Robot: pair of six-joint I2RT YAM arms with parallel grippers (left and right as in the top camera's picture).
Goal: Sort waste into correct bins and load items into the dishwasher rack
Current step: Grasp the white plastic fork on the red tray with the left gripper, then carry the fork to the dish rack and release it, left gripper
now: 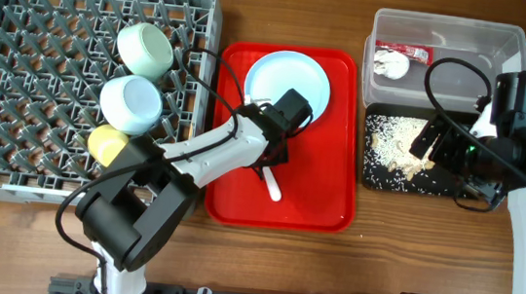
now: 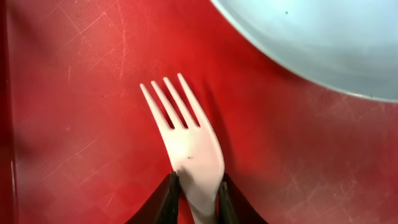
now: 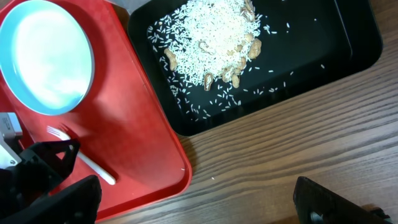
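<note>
Here the left pincer (image 2: 198, 202) sits low on the red tray (image 2: 74, 93). Its two black fingers (image 2: 168, 202) are closing on the neck of the white fork (image 2: 189, 149), one on each side. The tines point straight away from the pincer. Just past them and off to one side, the pale blue plate (image 2: 323, 43) lies on the same tray. Farther out, on this arm's left, the grey rack (image 1: 16, 72) holds a mint bowl (image 1: 144, 46), a light blue bowl (image 1: 131, 104) and the yellow cup (image 1: 107, 142).

The right pincer (image 1: 444, 146) hangs open and holds nothing, its fingers (image 3: 329, 202) well apart. Below it is the black tray (image 3: 336, 43), where rice scraps (image 3: 211, 31) are heaped with a few brown nut-like bits. Beyond that tray stands the clear tub (image 1: 451, 35), with the red packet (image 1: 418, 54) and the white paper wad (image 1: 391, 65) inside. Everything rests on the wooden tabletop (image 1: 288, 3).
</note>
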